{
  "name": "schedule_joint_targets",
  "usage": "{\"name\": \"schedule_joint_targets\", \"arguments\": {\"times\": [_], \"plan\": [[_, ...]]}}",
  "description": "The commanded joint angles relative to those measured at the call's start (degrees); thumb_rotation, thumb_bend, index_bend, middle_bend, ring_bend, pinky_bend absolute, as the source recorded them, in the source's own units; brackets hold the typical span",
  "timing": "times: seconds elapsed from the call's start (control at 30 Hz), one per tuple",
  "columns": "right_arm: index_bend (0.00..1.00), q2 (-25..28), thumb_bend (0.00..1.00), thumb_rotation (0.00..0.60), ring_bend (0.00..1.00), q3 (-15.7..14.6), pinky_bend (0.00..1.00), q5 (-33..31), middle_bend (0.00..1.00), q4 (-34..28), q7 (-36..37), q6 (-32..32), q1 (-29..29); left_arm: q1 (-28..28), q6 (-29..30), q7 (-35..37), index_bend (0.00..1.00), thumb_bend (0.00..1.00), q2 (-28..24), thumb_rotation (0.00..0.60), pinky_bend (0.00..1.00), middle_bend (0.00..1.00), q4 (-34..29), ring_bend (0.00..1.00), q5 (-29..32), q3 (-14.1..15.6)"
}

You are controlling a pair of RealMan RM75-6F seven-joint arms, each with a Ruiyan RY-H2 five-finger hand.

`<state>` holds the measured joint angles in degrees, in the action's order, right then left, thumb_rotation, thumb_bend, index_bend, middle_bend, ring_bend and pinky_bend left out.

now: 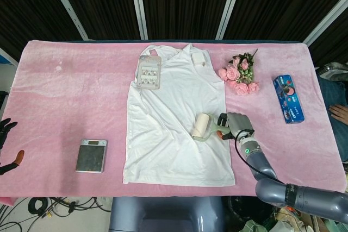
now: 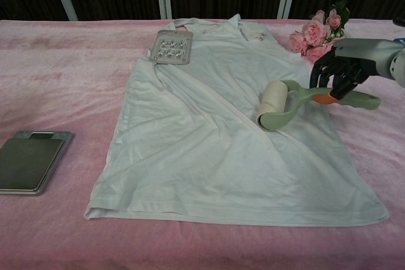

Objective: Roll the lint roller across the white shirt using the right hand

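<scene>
Right hand [image 2: 342, 73]: clamped on lint roller [image 2: 278, 104] handle.
Lint roller: laid on white shirt [image 2: 209, 137], 3 o'clock side.
Left hand [image 1: 6, 140]: fingers apart, nothing held.

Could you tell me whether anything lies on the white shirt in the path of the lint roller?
Nothing near it. The right hand holds the green-handled lint roller on the white sleeveless shirt; the cloth around it is bare. Only the clear plastic blister pack rests on the far left shoulder.
</scene>
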<state>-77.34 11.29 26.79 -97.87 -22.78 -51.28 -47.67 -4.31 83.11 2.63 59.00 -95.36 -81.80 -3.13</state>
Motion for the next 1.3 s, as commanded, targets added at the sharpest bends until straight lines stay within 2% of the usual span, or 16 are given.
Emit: {"name": "schedule_joint_targets", "arguments": {"times": [0.03,0.67,1.07,1.3], "plan": [[0.67,-1.3,0.68,0.6,0.56,0.68,0.4,-0.87,0.55,1.47,-0.27,0.84,-1.36,0.0,0.03,0.06,0.13,0.36,-0.01,0.6,0.15,0.07,0.01,0.02,0.01,-0.03],[0.67,-11.24,0.69,0.6,0.56,3.67,0.4,-7.86,0.55,9.96,-3.18,5.45,-11.39,-0.05,-0.04,0.65,0.13,0.36,-0.19,0.6,0.15,0.07,0.01,0.02,-0.09,-0.08],[0.67,-16.75,0.7,0.6,0.56,5.0,0.4,-12.39,0.55,13.57,-6.06,5.02,-18.02,-0.23,-0.22,0.76,0.13,0.36,-0.23,0.6,0.15,0.07,-0.03,0.02,-0.13,-0.13],[0.67,-17.48,0.7,0.6,0.56,4.71,0.4,-13.92,0.55,14.53,-7.23,3.36,-19.57,-0.25,-0.29,0.76,0.13,0.36,-0.25,0.6,0.15,0.07,0.06,0.02,-0.21,-0.06]]}}
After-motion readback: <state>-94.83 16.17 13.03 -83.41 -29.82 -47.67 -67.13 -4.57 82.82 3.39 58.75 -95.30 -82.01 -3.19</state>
